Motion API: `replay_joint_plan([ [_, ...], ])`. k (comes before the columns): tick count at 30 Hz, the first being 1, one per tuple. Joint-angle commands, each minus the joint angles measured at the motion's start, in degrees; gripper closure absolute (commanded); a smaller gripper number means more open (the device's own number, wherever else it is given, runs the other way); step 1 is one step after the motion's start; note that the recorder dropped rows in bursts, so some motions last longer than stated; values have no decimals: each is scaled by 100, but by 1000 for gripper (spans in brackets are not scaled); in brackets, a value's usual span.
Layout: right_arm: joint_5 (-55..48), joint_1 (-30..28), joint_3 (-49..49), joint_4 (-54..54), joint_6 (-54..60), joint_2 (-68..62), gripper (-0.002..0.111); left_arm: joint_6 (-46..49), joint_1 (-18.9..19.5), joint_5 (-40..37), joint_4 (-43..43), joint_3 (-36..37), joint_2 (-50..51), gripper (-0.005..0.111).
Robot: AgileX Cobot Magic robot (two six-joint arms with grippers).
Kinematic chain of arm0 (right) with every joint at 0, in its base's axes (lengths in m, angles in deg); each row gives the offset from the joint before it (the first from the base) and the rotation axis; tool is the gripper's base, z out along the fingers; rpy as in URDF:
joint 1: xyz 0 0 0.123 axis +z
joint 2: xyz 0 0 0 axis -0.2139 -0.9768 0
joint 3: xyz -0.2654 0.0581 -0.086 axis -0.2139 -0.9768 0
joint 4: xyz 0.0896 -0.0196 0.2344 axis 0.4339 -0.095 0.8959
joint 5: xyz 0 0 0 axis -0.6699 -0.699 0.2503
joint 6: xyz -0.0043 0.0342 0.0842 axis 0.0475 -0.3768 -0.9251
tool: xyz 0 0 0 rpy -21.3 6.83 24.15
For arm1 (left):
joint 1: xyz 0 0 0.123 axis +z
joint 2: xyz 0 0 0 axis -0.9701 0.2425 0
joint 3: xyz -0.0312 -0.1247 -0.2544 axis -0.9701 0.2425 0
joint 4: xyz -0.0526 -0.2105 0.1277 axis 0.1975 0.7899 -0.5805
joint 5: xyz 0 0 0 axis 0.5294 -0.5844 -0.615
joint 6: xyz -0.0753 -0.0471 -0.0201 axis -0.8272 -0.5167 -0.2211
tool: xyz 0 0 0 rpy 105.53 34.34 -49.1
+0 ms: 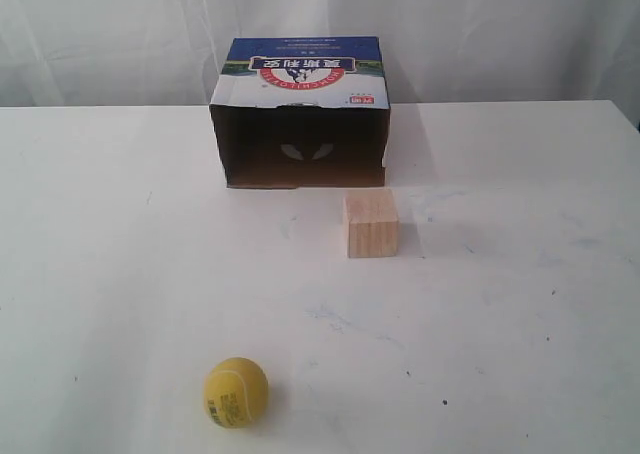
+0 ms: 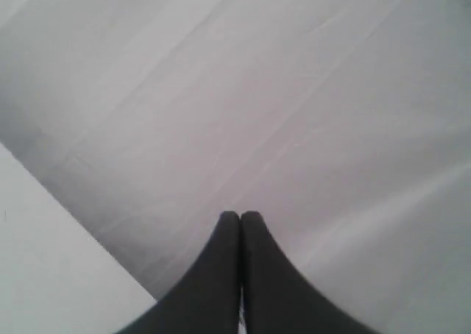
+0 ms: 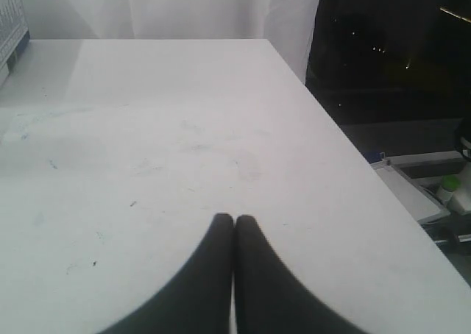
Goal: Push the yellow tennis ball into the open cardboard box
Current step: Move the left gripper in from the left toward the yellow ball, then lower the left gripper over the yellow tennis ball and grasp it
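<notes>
white counter [image 1: 120,274] holds ball [image 1: 236,392], well apart from box [image 1: 300,114]; left tool [image 2: 240,216] and right tool [image 3: 234,219] pressed together.

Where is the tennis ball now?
Exterior view: the yellow tennis ball lies on the white table, bottom left of centre, well apart from the wooden cube and the open cardboard box farther back.

The left gripper [image 2: 241,216] was black. Its two fingers [image 2: 213,275] were pressed side by side, with nothing between them. Behind them hung a white cloth [image 2: 280,91] with long soft folds. In one corner there was a bit of the white table [image 2: 51,275], and its edge ran slanted across the picture.
</notes>
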State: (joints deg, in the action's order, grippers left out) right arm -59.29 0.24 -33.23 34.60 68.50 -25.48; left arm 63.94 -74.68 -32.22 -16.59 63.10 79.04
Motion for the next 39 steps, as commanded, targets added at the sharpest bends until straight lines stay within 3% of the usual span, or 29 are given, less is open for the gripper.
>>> replay_joint_plan([
  [1,14,-25,-5,11,-19,12,108,1013,-8,-2755,-2404,-2026,2444,107],
  [2,14,-25,-5,11,-19,12,108,1162,-142,-4364,-3489,-2978,3748,107],
  [3,14,-25,-5,11,-19,12,108,1920,-251,-5414,-3718,-3619,4697,107],
  [5,14,-25,-5,11,-19,12,108,3672,-493,-6739,-3210,-4407,5622,107],
  [6,14,-25,-5,11,-19,12,108,4555,-575,-7296,-2582,-4534,5819,107],
  [7,14,-25,-5,11,-19,12,108,5890,-707,-8207,-1231,-4583,5945,107],
  [8,14,-25,-5,11,-19,12,108,6542,-754,-8703,-338,-4507,5957,107],
  [9,14,-25,-5,11,-19,12,108,7502,-881,-9235,1287,-4212,5957,107],
  [10,14,-25,-5,11,-19,12,108,7877,-998,-9254,2103,-3966,5942,107],
  [11,14,-25,-5,11,-19,12,108,8362,-1291,-8729,3155,-3532,5942,107],
  [12,14,-25,-5,11,-19,12,108,8646,-1491,-8238,3518,-3252,5942,107],
  [15,14,-25,-5,11,-19,12,108,9466,-2216,-6684,3906,-2388,5942,107],
  [18,14,-25,-5,11,-19,12,108,9938,-2567,-6565,3906,-2041,5942,107],
  [23,14,-25,-5,11,-19,12,108,11335,-2599,-5702,4543,-1578,5942,107],
  [29,14,-25,-5,11,-19,12,108,13078,-2599,-5542,5601,-1503,6295,107],
  [39,14,-25,-5,11,-19,12,108,13687,-2599,-5910,6200,-1503,7269,107],
])
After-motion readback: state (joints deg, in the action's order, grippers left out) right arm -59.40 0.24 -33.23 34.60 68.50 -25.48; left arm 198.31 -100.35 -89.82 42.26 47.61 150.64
